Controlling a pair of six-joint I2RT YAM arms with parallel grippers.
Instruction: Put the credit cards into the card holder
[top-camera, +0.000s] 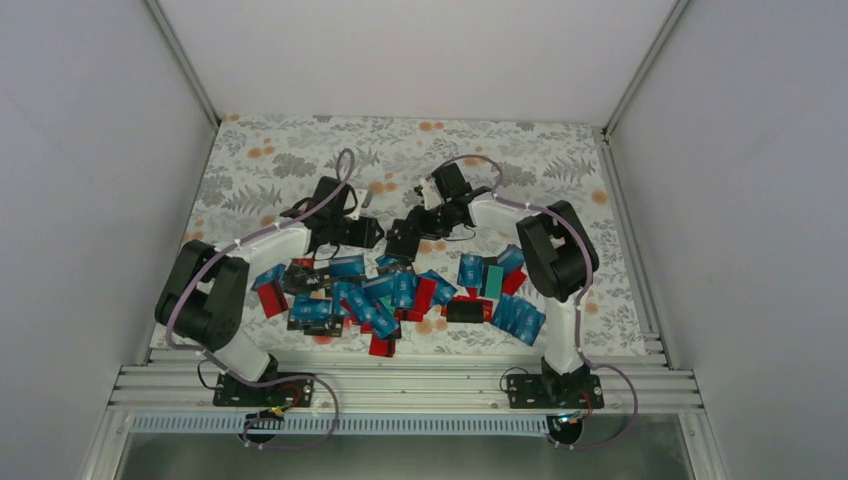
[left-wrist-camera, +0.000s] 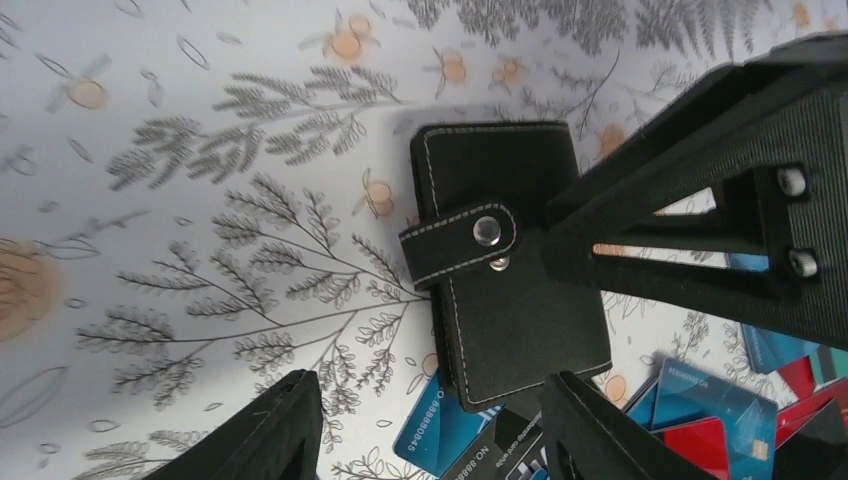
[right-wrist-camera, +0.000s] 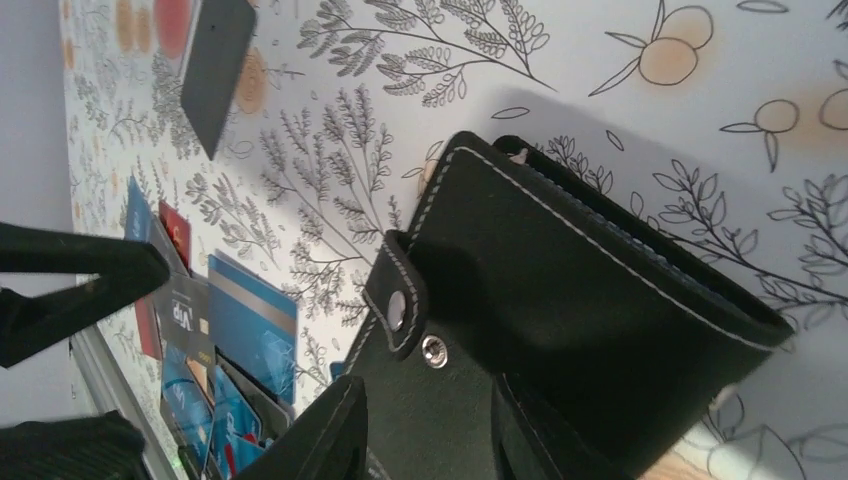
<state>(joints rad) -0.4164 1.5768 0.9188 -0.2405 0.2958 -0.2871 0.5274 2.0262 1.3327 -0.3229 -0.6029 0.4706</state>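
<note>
The right pincer (right-wrist-camera: 425, 392) is open over the card holder (left-wrist-camera: 510, 270), which lies on the counter (top-camera: 280, 160) beyond the heap of credit cards (top-camera: 390, 295). The left pincer (left-wrist-camera: 430, 385) stands spread, above and to the left of the holder without gripping. The strap (left-wrist-camera: 455, 245) looks off its stud, so I'd pinch that flap's edge alone and peel it slowly once the right grip is steady
</note>
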